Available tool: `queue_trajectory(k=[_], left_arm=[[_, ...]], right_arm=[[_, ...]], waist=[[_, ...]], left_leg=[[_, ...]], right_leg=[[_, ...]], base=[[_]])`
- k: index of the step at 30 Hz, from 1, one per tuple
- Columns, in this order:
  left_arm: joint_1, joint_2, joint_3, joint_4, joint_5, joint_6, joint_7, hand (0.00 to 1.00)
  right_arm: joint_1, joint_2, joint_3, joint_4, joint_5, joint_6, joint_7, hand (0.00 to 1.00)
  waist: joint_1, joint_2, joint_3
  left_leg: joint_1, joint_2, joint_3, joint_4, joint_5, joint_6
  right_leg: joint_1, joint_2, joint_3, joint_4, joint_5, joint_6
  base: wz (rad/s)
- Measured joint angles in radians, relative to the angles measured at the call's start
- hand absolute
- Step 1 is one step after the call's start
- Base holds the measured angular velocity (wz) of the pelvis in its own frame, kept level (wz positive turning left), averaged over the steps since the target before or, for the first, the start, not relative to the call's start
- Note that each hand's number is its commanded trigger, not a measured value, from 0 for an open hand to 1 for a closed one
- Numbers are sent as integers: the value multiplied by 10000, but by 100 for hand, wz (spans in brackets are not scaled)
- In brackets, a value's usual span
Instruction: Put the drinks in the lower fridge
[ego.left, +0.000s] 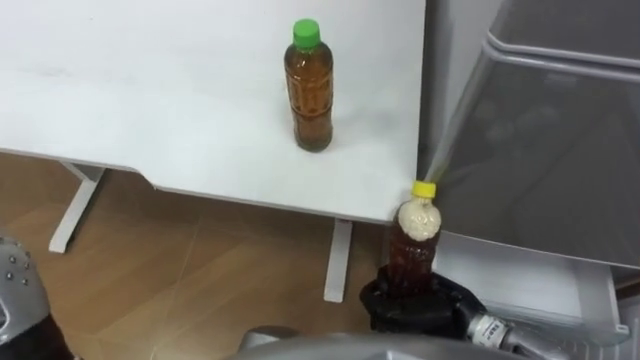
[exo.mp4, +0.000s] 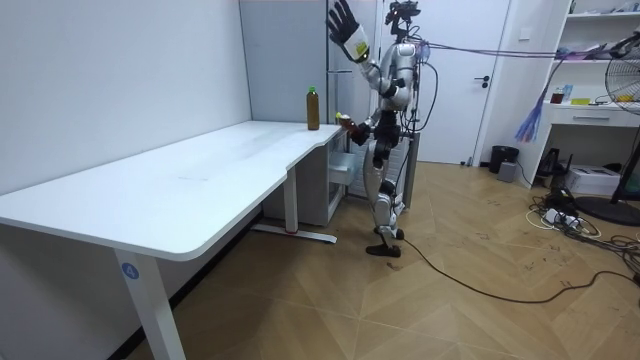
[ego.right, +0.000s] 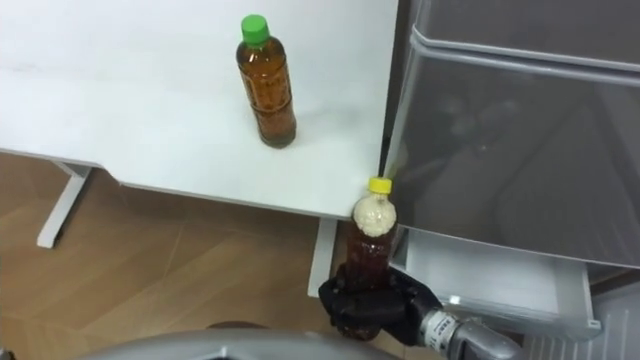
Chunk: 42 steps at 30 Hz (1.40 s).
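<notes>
The step in hand, as I judge it, is carrying one drink to the fridge while the other waits. In the room view the robot stands at the worktop's end beside the fridge, and its left hand (exo.mp4: 343, 24) is raised to about head height, fingers spread and holding nothing; it plays no part just now. On the white worktop (ego.left: 150, 90) a green-capped bottle (ego.left: 309, 95) stands upright near the right edge, apart from everything else; it is the drink yet to be fetched. Right of it and nearer, just off the worktop's near right corner, the yellow-capped bottle (ego.left: 414, 240) is upright in the right hand (ego.left: 420, 308), whose dark fingers are wrapped round its lower part; it is held above the wooden floor (ego.left: 180, 280), between the worktop and the grey fridge (ego.left: 560, 150). Further right, a white drawer (ego.right: 500, 285) is pulled out at the foot of the fridge, under the grey front; its inside is mostly hidden, so I cannot tell what lies in it. The next move calls for bringing the bottle right and down over the drawer's rim, setting it inside, then loosening the fingers; the grey front overhangs the drawer, so the bottle may need tilting. The worktop's corner sits close on the left, with a worktop leg (ego.left: 338, 260) below it; a wide swing could knock either.
</notes>
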Motion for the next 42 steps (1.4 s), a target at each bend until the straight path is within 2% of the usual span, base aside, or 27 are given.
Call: queue_trajectory(k=[2,5,8,12,14,17,20,23,25,29,32,38,42], left_arm=[[355,-7,3,757,222,68,547,0],[734,-14,-61,1849,82,154,1115,0],[1029,-28,-314,3173,-926,356,1411,0],[1584,-87,-864,4789,-2103,429,1425,0],[1952,-340,-1313,5643,-2829,598,1443,0],[2063,-454,-1848,6780,-3260,780,1498,0],[2064,-460,-2316,8273,-3370,948,1343,0],[2060,-466,-2916,9295,-3633,1255,1245,0],[2063,-461,-3160,9964,-3623,1307,978,0],[2102,-464,-3516,11281,-3229,1843,342,0],[2133,-462,-3745,12072,-3190,2147,-76,0],[2279,-508,-4257,13679,-2806,2620,-842,0],[2278,-517,-4591,14085,-2738,2860,-1161,0]], right_arm=[[118,9,-2,-132,-1,46,-122,100],[219,-3,10,-370,61,227,-267,100],[211,11,18,-455,72,233,-394,100],[206,91,52,-467,80,246,-461,100],[183,191,60,-471,117,246,-524,100],[82,204,113,-459,143,262,-579,100],[-88,216,180,-241,201,246,-538,100],[-95,164,299,-241,410,257,-555,100],[-148,147,373,-245,508,358,-550,100],[-242,146,475,-256,561,474,-543,100],[-330,137,569,-276,623,611,-521,100],[-665,137,686,136,615,588,-336,100],[-667,134,768,141,779,589,-350,100]], waist=[[9,-101,-47],[43,-150,-52],[40,-159,-51],[31,-238,-58],[13,-336,-53],[70,-468,-38],[-4,-518,-17],[21,-537,-6],[1,-520,-7],[-175,-503,-4],[-277,-466,-10],[-522,-458,-8],[-550,-460,-7]], left_leg=[[16,-19,-89,2,9,-6],[67,-27,-104,9,11,-4],[50,-60,-147,-18,25,18],[80,-57,-143,-44,30,20],[86,-57,-132,-23,32,21],[58,-54,-142,-89,34,18],[53,-53,-142,-98,35,18],[42,-55,-143,-102,34,18],[49,-53,-129,-100,34,18],[20,-50,-129,-82,33,17],[7,-54,-118,-88,34,17],[40,-57,-15,-138,48,20],[18,-57,-4,-129,50,23]], right_leg=[[13,-13,-112,7,-3,4],[59,-19,-130,13,-3,4],[56,-35,-139,7,-3,4],[58,-36,-112,10,-4,4],[41,-35,-115,2,-3,4],[48,-31,-122,5,-3,4],[40,-24,-3,2,-3,4],[32,-24,24,0,-3,4],[27,-25,19,2,-3,4],[10,-21,50,-5,-3,4],[14,-12,311,-2,-3,4],[-2,-21,333,-9,-3,4],[-6,-26,325,-7,-3,4]], base=[[10],[1],[1],[0],[0],[0],[0],[0],[0],[0],[-1],[-4],[-1]])
